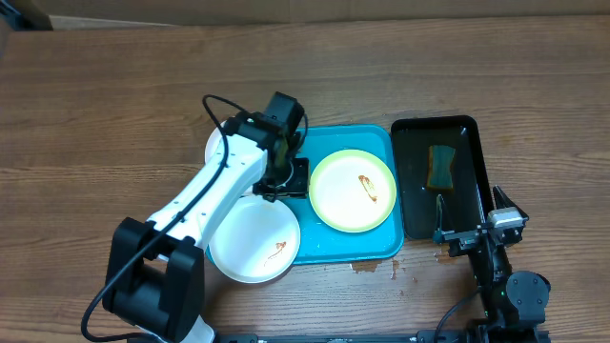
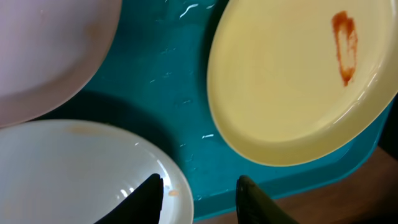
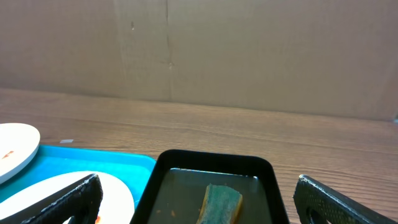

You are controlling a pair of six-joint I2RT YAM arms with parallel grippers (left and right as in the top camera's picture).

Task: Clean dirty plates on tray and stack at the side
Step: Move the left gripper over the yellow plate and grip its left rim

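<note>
The turquoise tray (image 1: 329, 250) holds a plate with a yellow-green rim (image 1: 353, 189) and an orange smear (image 2: 345, 46). A white plate (image 1: 254, 238) with a small smear overhangs the tray's front-left corner. Another white plate (image 1: 215, 148) shows partly under my left arm at the back left. My left gripper (image 1: 289, 179) hovers low over the tray, open; in the left wrist view (image 2: 200, 199) one finger is over the front white plate (image 2: 74, 168), the other past its rim. My right gripper (image 1: 469, 211) stands wide open at the black tray's front end, holding nothing.
A glossy black tray (image 1: 472, 129) with shallow liquid stands right of the turquoise one. A green-and-yellow sponge (image 1: 441, 167) lies in it, also seen between my right fingers (image 3: 221, 202). Bare wooden table (image 1: 114, 95) surrounds both trays. A cardboard wall backs the table.
</note>
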